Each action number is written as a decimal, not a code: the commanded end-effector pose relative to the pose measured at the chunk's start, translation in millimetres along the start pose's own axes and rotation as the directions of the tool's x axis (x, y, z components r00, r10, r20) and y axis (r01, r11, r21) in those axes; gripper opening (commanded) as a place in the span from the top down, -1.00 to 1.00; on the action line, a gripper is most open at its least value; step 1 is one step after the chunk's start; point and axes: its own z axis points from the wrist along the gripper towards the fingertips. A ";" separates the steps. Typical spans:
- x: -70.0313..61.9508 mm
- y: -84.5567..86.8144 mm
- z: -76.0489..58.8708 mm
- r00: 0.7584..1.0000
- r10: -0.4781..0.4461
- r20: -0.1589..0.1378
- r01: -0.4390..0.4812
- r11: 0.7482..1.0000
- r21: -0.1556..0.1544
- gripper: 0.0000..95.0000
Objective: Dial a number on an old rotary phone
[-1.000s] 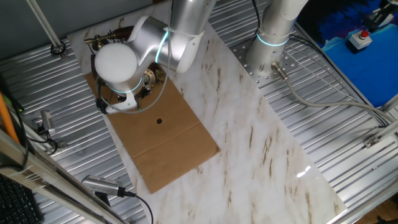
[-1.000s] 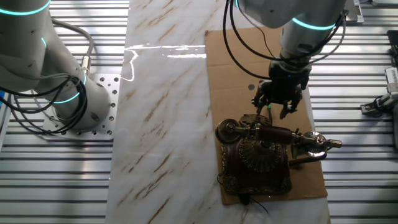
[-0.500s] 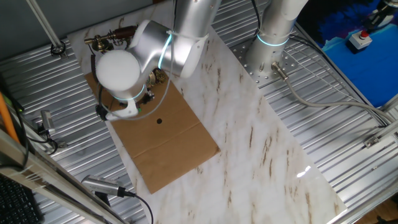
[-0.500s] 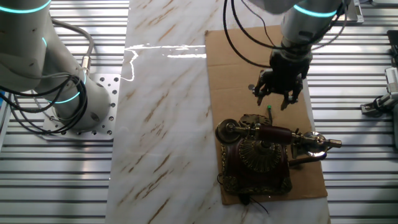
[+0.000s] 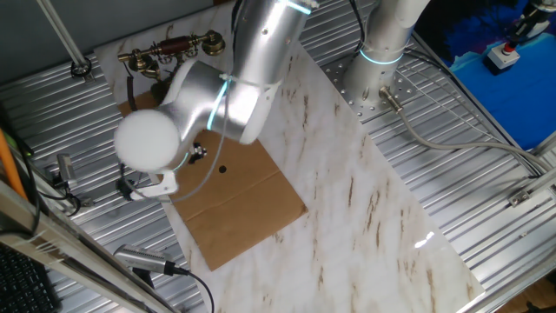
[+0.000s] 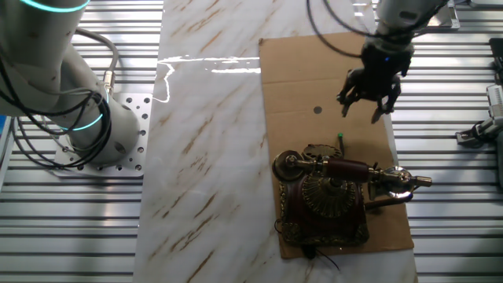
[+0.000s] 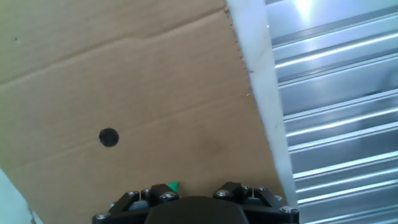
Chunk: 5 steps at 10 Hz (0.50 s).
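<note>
The old rotary phone [image 6: 326, 196] stands at the near end of a cardboard sheet [image 6: 314, 71], its brass-ended handset [image 6: 346, 167] resting across the top. In one fixed view only the handset [image 5: 174, 48] shows past the arm. My gripper [image 6: 365, 104] hangs open and empty above the cardboard, well clear of the phone toward the sheet's right edge. A green-tipped stick [image 6: 341, 141] is beside the phone's far side, apart from the fingers. The hand view looks down on bare cardboard [image 7: 155, 74], with the green tip [image 7: 172, 186] at the bottom edge.
A black dot [image 6: 317, 110] marks the cardboard. The sheet lies on a marble board [image 6: 204, 157] over ribbed metal [image 6: 448, 236]. An arm base [image 6: 94, 118] stands to the left. A white box with a red button [image 5: 502, 56] sits far right.
My gripper has lifted and pulled away from the phone toward the cardboard's far right side. The green-tipped stick has stayed by the phone. The phone has not moved.
</note>
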 end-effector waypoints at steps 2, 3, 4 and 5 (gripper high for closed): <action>-4.8 5.6 -8.6 0.925 0.056 0.376 -0.047 0.998 -0.034 -0.20; -5.4 5.9 -8.9 0.934 0.052 0.354 -0.043 0.999 -0.033 -0.20; -5.9 5.7 -8.8 0.967 0.034 0.254 -0.033 0.999 -0.009 0.20; -5.6 6.0 -8.4 0.980 0.031 0.196 -0.031 1.000 -0.001 0.20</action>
